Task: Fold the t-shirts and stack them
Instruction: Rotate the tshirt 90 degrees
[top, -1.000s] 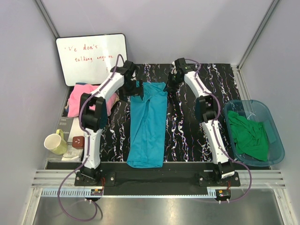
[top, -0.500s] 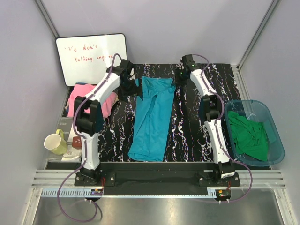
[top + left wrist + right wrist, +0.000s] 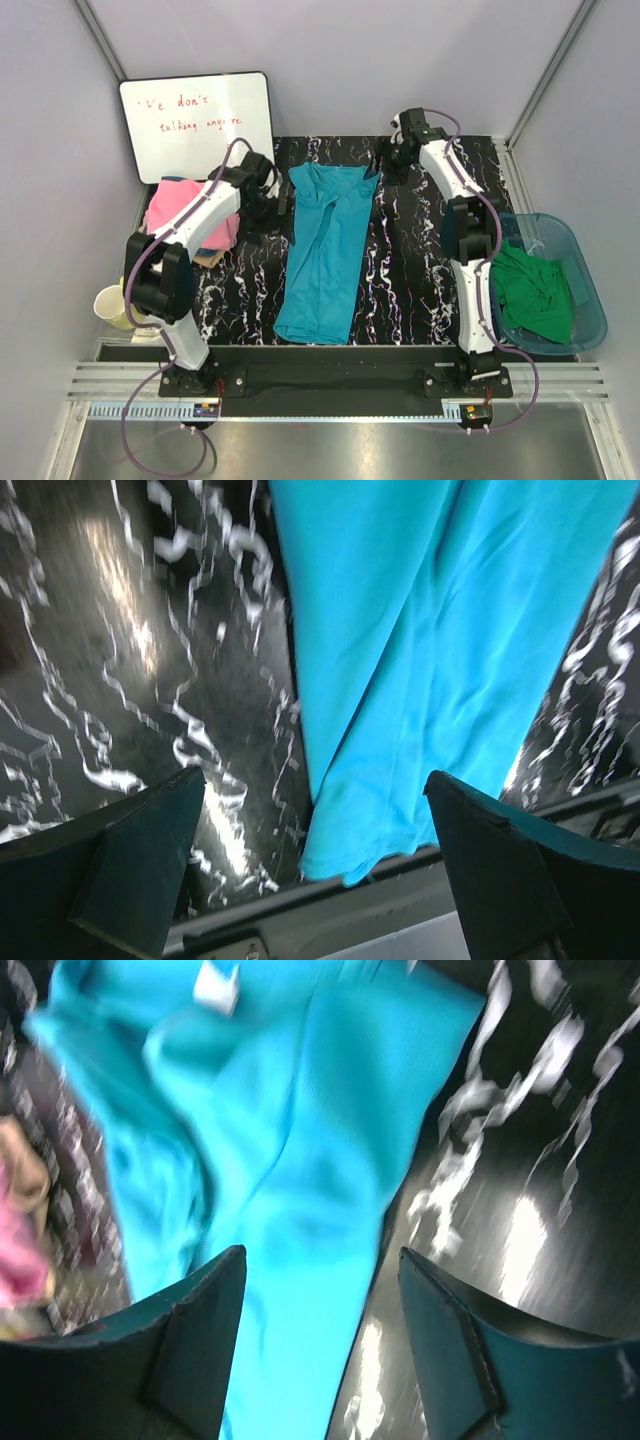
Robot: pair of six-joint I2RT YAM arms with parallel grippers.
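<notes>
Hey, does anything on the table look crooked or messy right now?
The teal t-shirt lies slanted on the table, its far end bunched rather than flat. Nothing looks spilled or damaged.

Closed in on three sides by pale lilac-grey walls [image 3: 400, 60], with grey metal struts [image 3: 100, 40] slanting up the two back corners. At the centre, a black table top [image 3: 400, 290] veined in white (glossy enough to throw back bright patches of light in both wrist views). Propped against the back wall at the left, a whiteboard [image 3: 195, 125] with red handwriting. Along the near edge, aluminium rails [image 3: 330, 385], then a brushed metal sheet [image 3: 330, 445].
</notes>
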